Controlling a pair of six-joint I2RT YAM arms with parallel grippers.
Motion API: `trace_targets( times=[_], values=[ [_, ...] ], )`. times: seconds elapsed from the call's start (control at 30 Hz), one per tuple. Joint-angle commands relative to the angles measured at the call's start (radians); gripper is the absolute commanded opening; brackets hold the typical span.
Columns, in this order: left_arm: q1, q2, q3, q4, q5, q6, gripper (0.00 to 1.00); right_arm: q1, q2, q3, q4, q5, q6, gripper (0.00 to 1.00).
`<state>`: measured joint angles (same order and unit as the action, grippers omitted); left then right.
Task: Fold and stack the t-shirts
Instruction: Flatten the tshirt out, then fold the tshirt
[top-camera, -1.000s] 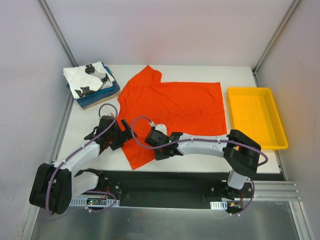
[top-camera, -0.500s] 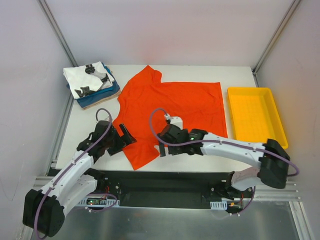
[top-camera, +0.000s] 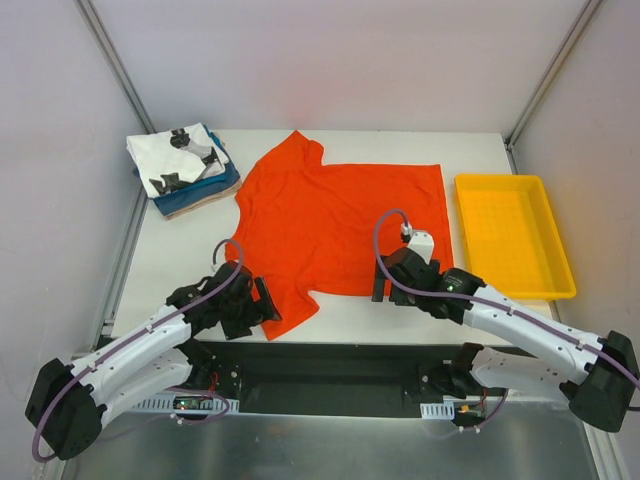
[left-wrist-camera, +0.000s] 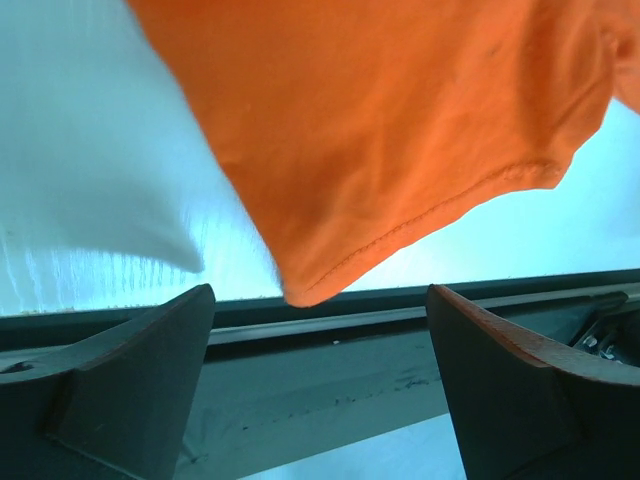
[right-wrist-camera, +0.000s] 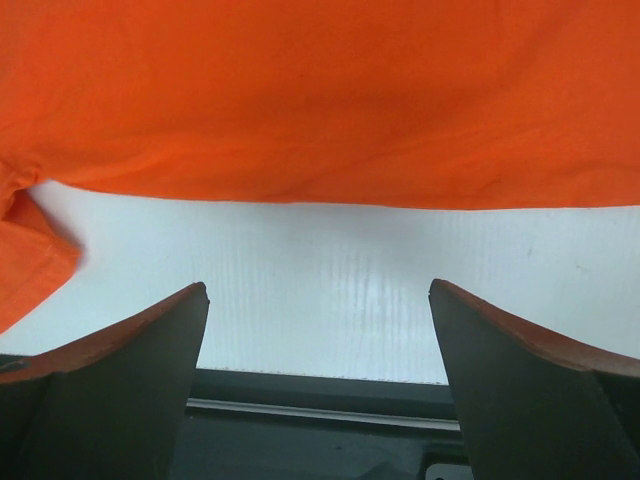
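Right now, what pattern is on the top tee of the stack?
White with black prints; that tee shows best in the top external view.

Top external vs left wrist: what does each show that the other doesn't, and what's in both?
Only top external: the whole tee spread flat, the folded stack at far left, the tray at right, and the right gripper by the tee's near hem.
Only left wrist: the stitched hem of the tee's near corner close up, at the near edge of the table, framed by the left gripper with its fingers spread.
Both: tee, table, left gripper.
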<state>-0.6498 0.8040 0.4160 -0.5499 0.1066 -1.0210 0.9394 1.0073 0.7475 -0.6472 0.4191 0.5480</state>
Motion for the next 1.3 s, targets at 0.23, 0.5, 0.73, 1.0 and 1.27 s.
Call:
trace_targets(
  times=[0.23,0.5,0.73,1.0,1.27],
  values=[
    [-0.067,0.061,-0.01,0.024,0.001,-0.056,0.58,-0.09,-0.03,-0.045,-0.016,0.026,-0.006,0.97],
    [-0.071,0.199,0.004,0.093,0.002,-0.034,0.41,-0.109,-0.038,-0.06,-0.011,0.017,0.003,0.97],
    [-0.074,0.256,0.001,0.145,0.076,0.016,0.0,-0.129,-0.044,-0.077,-0.022,0.015,0.023,0.97],
    [-0.073,0.084,-0.034,0.004,0.016,-0.042,0.0,-0.171,-0.096,-0.102,-0.065,0.04,0.053,0.97],
    [-0.071,-0.063,-0.02,-0.358,-0.1,-0.139,0.0,-0.201,-0.128,-0.117,-0.094,0.056,0.061,0.97]
  ],
)
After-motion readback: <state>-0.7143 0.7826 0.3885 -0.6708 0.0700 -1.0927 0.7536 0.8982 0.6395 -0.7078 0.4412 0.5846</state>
